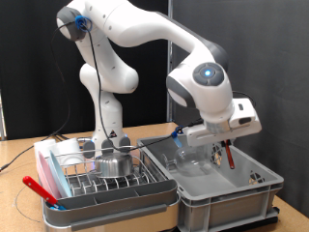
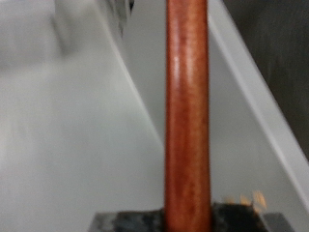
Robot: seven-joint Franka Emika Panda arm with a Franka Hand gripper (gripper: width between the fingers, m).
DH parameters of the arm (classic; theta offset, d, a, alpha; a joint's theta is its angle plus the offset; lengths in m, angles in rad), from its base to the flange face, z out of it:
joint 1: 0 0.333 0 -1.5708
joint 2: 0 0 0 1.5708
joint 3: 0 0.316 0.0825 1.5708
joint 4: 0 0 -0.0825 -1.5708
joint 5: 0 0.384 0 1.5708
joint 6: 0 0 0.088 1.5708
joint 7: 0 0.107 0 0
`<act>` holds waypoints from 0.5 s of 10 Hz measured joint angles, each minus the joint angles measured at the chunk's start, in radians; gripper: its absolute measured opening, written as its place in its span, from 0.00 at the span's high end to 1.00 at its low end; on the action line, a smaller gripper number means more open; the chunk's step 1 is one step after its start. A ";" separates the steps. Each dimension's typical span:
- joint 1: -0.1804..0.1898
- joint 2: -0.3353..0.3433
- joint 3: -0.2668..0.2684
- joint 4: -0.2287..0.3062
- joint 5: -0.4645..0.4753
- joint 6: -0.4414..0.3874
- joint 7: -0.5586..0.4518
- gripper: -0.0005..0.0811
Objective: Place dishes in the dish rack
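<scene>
A: ok standing here, going from the exterior view's left. There's a red-handled utensil (image 1: 41, 188) lying on the front left corner of the dish rack (image 1: 106, 184), which is the low wire one in the grey tray, sitting on the wooden bench (image 1: 19, 155). A shiny steel bowl (image 1: 115, 164) is already in the rack, about mid-rack toward the back. There may be something pale lying flat behind it, but I can't make it out.

B: and the arm?

A: White arm (image 1: 116, 39) arches over from behind the rack and comes down on the exterior view's right, over the big grey crate (image 1: 217, 188) that sits right beside the rack. The gripper (image 1: 225, 152) hangs just above the crate's open top, with something thin and reddish sticking down from it.

B: is it gripping that?

A: The wrist view is basically filled by a reddish-brown wooden handle (image 2: 186, 111) running straight along the fingers, with the crate's grey wall blurred behind. So the jaws look closed on that handle. There is a fairly large clear container in the crate (image 1: 253, 178).
</scene>
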 joint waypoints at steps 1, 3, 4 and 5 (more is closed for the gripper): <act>-0.003 0.024 -0.006 0.017 0.058 -0.060 0.008 0.87; -0.026 0.091 -0.020 0.064 0.190 -0.158 0.014 0.87; -0.041 0.126 -0.023 0.094 0.243 -0.201 0.018 0.87; -0.054 0.149 -0.025 0.122 0.263 -0.236 0.019 0.87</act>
